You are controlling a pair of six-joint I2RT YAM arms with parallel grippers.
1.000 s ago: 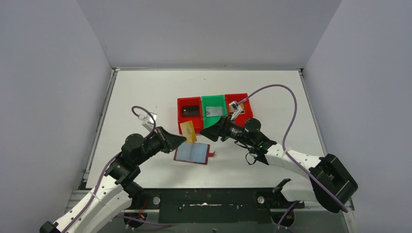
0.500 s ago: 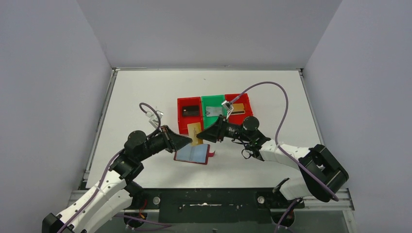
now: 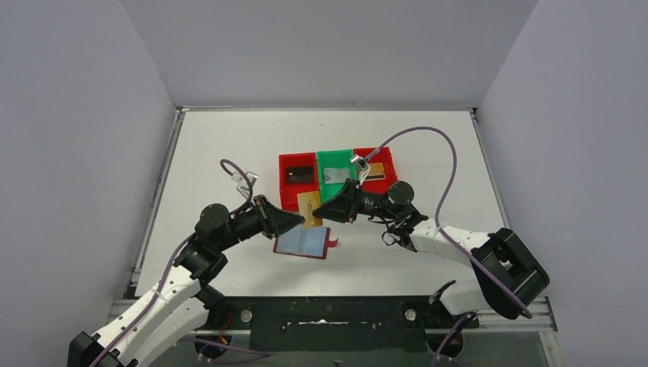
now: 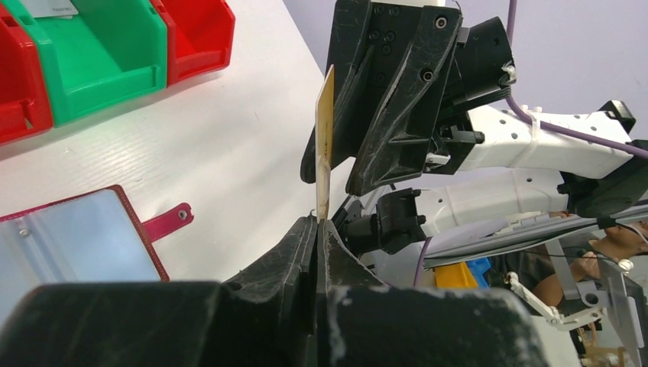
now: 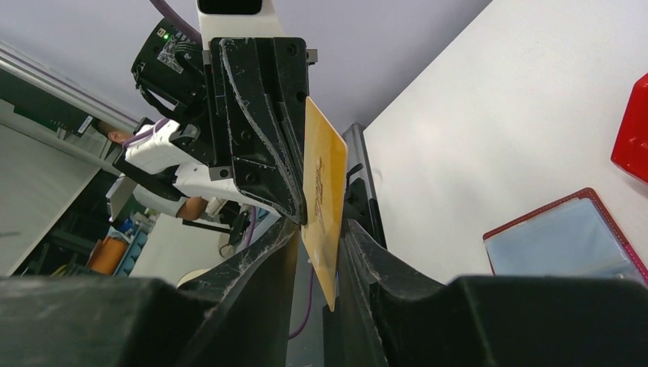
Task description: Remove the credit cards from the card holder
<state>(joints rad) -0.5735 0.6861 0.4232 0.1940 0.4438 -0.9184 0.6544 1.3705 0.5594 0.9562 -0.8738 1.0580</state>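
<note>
Judging from the layout, most is done: three bins (image 3: 336, 156) behind the card holder (image 3: 302, 241) each hold a card (image 3: 299, 175), and it lies open, looking empty. Left to place is one gold card (image 3: 309, 208) above the card holder, pinched by the left fingers (image 4: 294, 252); the right fingers (image 5: 267, 252) straddle it narrowly, grip unclear.

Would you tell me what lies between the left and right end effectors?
A gold-yellow credit card, standing on edge. The left end effector is shut on its lower edge, and the right end effector straddles it. Both wrist views show this.
</note>
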